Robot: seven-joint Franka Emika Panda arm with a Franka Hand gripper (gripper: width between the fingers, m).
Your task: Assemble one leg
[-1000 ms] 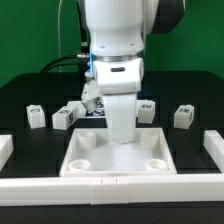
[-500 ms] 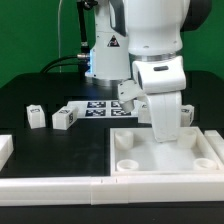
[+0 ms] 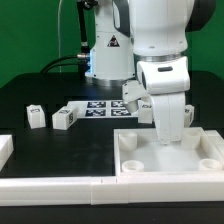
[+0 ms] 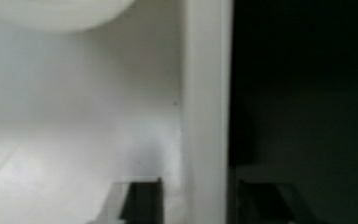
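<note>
While a leg [image 3: 36, 117] lies near a second leg [image 3: 66, 117] on the tabletop [image 3: 50, 150], the jaws straddle the panel [image 3: 168, 160] rim, though whether they clamp it I cannot tell.

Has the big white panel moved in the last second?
Yes. The panel slid toward the exterior view's right, away from the leftmost leg, which stayed put.

Arm [image 3: 165, 75] and white panel [image 3: 160, 176] slid toward the exterior view's right.
</note>
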